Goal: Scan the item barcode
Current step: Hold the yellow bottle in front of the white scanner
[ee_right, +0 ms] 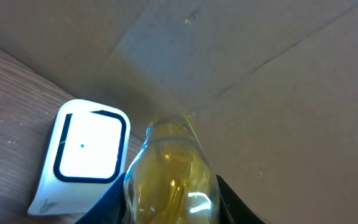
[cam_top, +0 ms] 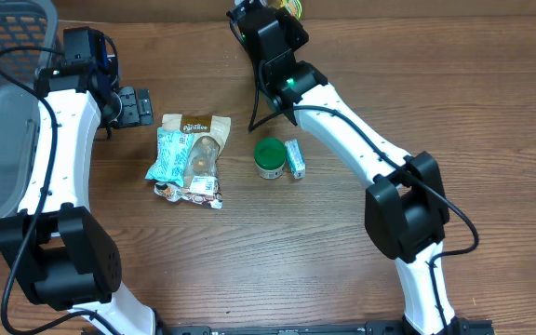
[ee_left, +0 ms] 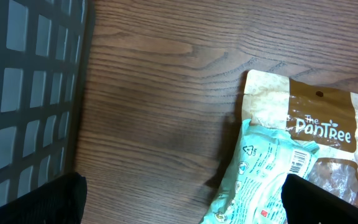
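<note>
My right gripper (ee_right: pixel 169 208) is shut on a clear bottle of yellow liquid (ee_right: pixel 169 174), its dark fingers pressed against both sides. The bottle's tip points at a cardboard wall. Just left of the bottle a white scanner (ee_right: pixel 82 155) with a bright window stands on the wood. No barcode shows on the bottle. In the overhead view this gripper (cam_top: pixel 270 14) is at the table's far edge, a bit of the yellow bottle (cam_top: pixel 294 7) showing beside it. My left gripper (cam_top: pixel 136 105) is open and empty, well above the wood left of the pouches.
A brown-and-clear pouch (cam_top: pixel 203 130) and a teal packet (cam_top: pixel 170 154) with a barcode (ee_left: pixel 299 162) lie mid-table above some small wrappers (cam_top: pixel 194 191). A green-lidded jar (cam_top: pixel 269 156) and a small teal box (cam_top: pixel 294 158) sit to the right. A grey basket (cam_top: pixel 7 56) fills the left edge.
</note>
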